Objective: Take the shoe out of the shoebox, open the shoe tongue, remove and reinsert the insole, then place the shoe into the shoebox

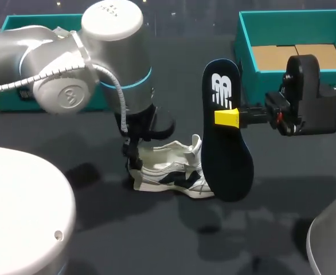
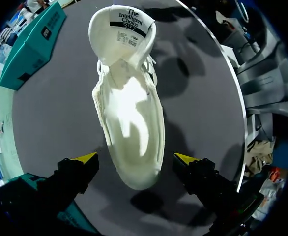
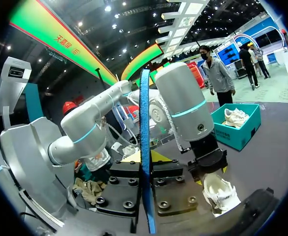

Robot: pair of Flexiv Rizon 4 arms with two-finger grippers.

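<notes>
Desk [image 1: 305, 189] carries shoebox [image 1: 245, 40] at far right, shoe [image 1: 168, 172] out mid-desk, tongue open. Insole [image 1: 228, 143] already removed, clamped upright in right fingers [image 1: 226, 117]. Left fingers [image 2: 85, 160] spread astride heel, not touching. Left to do: reinsert insole, rebox shoe

Dark table [image 1: 128, 229]; brown cardboard sheets [image 1: 297, 56], far rt.

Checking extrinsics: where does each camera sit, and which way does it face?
Head: above and behind, looking down on the table; both arms show.
Left wrist: on left arm, looking down into the shoe; own open jaws flank its heel.
Right wrist: on right arm, facing the left arm; own jaws clamp the insole edge-on.
Shared: all three see the shoe.
</notes>
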